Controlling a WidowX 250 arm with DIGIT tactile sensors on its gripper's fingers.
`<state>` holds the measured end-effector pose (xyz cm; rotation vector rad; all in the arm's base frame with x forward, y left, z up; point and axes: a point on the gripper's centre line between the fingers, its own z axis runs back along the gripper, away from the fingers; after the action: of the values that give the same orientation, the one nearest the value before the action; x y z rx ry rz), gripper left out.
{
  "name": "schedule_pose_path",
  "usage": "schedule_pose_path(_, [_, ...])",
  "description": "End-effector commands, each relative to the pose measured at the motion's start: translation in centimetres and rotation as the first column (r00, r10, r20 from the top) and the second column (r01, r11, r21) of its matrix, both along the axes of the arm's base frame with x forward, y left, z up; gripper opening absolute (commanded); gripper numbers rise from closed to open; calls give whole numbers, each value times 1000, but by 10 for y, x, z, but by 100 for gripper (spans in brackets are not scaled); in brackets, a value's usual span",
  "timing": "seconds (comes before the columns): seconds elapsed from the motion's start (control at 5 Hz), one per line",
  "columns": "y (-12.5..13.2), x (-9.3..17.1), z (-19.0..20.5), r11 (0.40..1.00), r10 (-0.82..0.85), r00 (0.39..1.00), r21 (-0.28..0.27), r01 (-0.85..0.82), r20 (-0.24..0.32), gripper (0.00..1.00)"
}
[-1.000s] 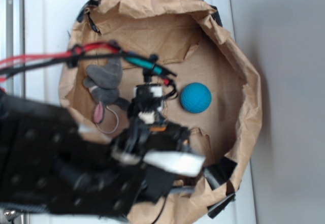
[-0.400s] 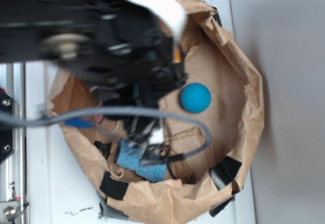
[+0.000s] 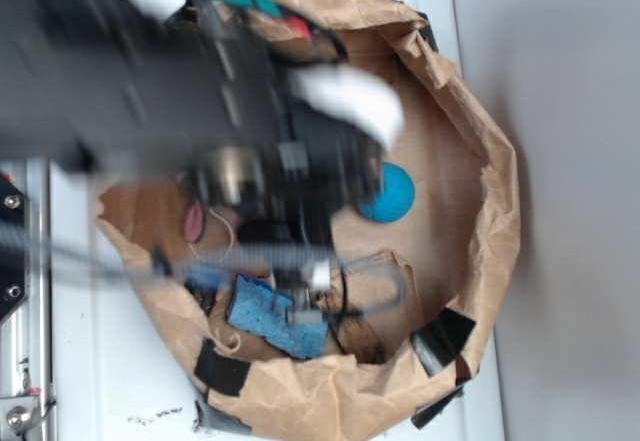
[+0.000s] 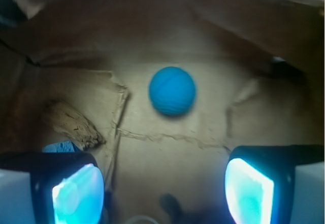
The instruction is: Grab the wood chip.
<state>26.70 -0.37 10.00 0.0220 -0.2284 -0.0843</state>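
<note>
Spread wide and holding nothing, my gripper (image 4: 162,191) hangs over bare paper, so I should swing left until the wood chip (image 4: 71,124) beside the sponge (image 4: 61,147) sits between my fingers.

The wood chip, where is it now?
In the wrist view the wood chip lies at the left on the paper floor, just above the blue sponge and left of the blue ball.

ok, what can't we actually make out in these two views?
- Wood chip: exterior view, visible just right of the sponge; wrist view shows it left, near end just clear of the left finger.
- Sponge: exterior, top edge covered by the arm; wrist, only a blue sliver.
- Gripper: exterior, lost in motion blur.
- Ball: exterior, left part covered.
</note>
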Motion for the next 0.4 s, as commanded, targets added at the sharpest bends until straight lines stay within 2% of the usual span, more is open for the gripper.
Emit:
schedule_pose_path(0.0, [-37, 22, -5, 996, -93, 995, 19, 92, 33, 100])
schedule_pose_path(0.2, [-62, 39, -16, 990, -141, 990, -18, 141, -15, 100])
